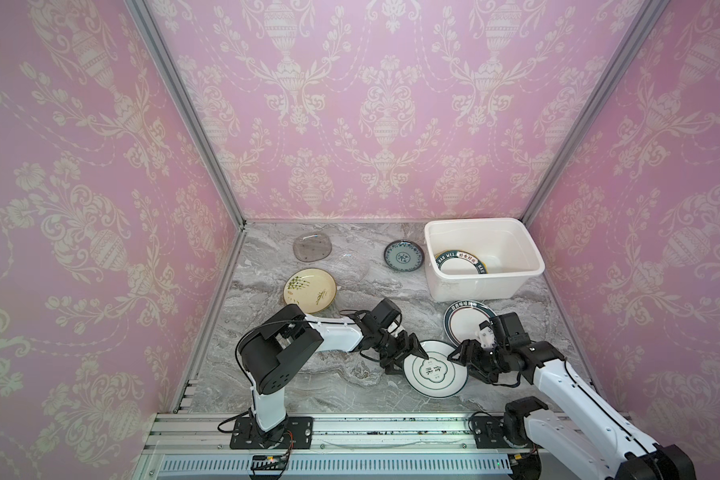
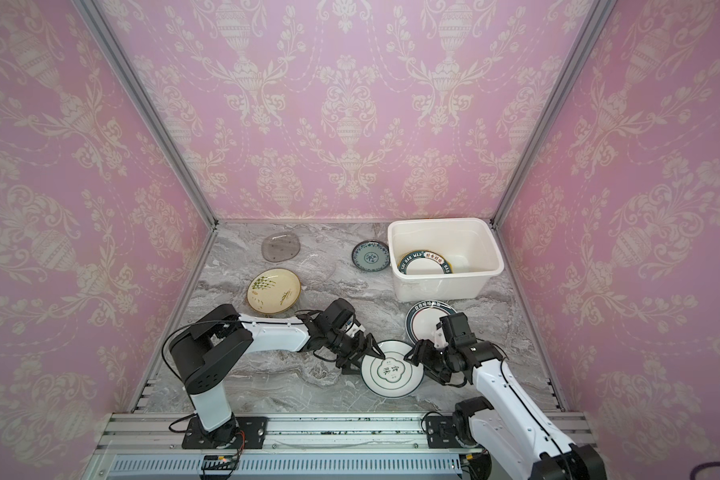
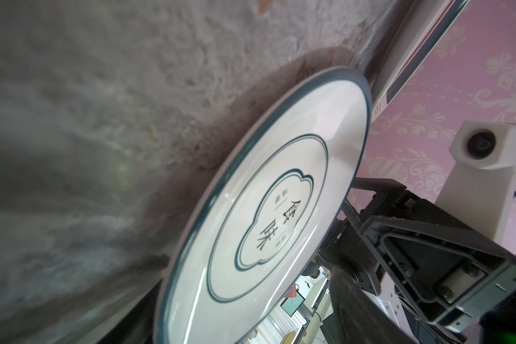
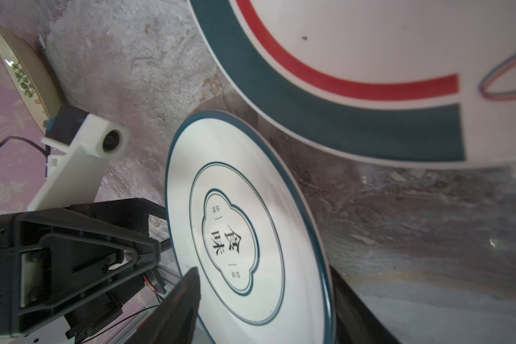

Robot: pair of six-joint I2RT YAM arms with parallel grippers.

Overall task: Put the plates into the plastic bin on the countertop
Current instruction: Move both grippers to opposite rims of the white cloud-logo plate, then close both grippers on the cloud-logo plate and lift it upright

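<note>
A white plate with a dark rim and black characters [image 1: 433, 368] [image 2: 391, 370] lies at the front of the countertop [image 1: 308, 386]. My left gripper [image 1: 408, 362] [image 2: 366, 362] [image 3: 251, 315] is open astride its left rim, with a gap showing between the upper finger and the plate. My right gripper [image 1: 460, 357] [image 2: 414, 357] [image 4: 268, 309] is open astride the right rim, one finger [image 4: 185, 297] over the plate's face. The white plastic bin [image 1: 466, 286] [image 2: 433, 286] stands at the back right with a dark-banded plate [image 1: 460, 264] inside.
A dark-banded plate [image 1: 464, 324] [image 4: 355, 59] lies between the bin and my right arm. A blue-patterned plate [image 1: 404, 256], a cream sprig plate [image 1: 309, 290], a smoky glass plate [image 1: 312, 247] and a clear glass plate [image 1: 350, 270] lie further back and left. Pink walls enclose three sides.
</note>
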